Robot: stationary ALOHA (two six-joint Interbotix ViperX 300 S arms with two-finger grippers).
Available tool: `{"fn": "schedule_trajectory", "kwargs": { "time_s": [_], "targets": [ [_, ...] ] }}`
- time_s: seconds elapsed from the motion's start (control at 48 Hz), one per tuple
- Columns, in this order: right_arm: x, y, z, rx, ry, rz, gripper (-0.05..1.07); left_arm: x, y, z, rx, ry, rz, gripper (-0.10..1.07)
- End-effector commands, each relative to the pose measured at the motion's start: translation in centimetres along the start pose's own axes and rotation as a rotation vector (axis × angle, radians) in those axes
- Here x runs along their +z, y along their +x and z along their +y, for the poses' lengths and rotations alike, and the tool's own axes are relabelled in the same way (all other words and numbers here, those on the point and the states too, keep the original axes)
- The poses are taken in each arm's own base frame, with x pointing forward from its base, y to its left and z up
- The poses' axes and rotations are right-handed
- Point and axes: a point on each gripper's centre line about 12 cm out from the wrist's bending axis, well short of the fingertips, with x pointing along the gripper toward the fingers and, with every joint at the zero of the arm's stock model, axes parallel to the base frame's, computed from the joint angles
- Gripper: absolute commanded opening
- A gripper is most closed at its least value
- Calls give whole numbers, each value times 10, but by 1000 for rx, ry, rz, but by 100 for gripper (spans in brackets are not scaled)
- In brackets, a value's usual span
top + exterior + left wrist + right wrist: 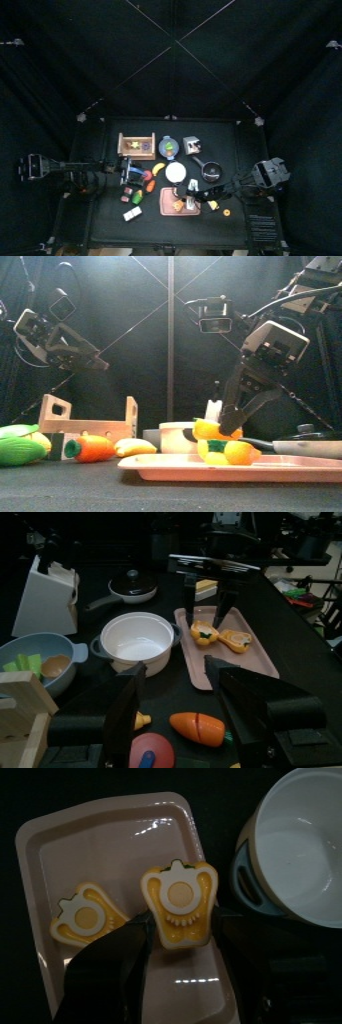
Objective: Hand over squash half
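Two yellow-orange squash halves are at the pink tray (80, 848). My right gripper (182, 928) is shut on one squash half (181, 903), jaws against its two sides. In the front view this squash half (207, 429) sits a little above the tray (160, 465), under the right gripper (230, 424). The other squash half (86, 914) lies flat on the tray beside it. The left wrist view shows both halves (203, 634) (237, 640) and the right arm above them. My left gripper (187, 717) is open and empty, short of the tray, over the table's left side.
A white pot (134, 637) stands next to the tray (241, 667). A blue bowl (34, 662), white knife block (47, 597) and black pan (131, 587) lie behind. A wooden crate (87, 424), a toy carrot (198, 728) and other toy food sit at the left.
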Motion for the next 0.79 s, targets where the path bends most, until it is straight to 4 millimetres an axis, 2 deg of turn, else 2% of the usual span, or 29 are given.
{"fn": "schedule_trajectory", "kwargs": {
  "time_s": [0.0,0.167,0.354,0.562,0.771],
  "targets": [
    [23,-18,-2,5,24,-71,80,10,4,2,1,6,-28,87],
    [36,-31,-9,-29,17,-119,80,18,7,6,24,-36,-62,87],
    [55,-45,-24,-91,-21,-194,80,37,13,7,88,-252,-163,87],
    [69,-48,-44,-166,-81,-249,80,56,31,-13,68,-423,-228,88],
    [79,-49,-55,-200,-97,-281,80,55,53,-30,14,-452,-193,88]
  ]
}}
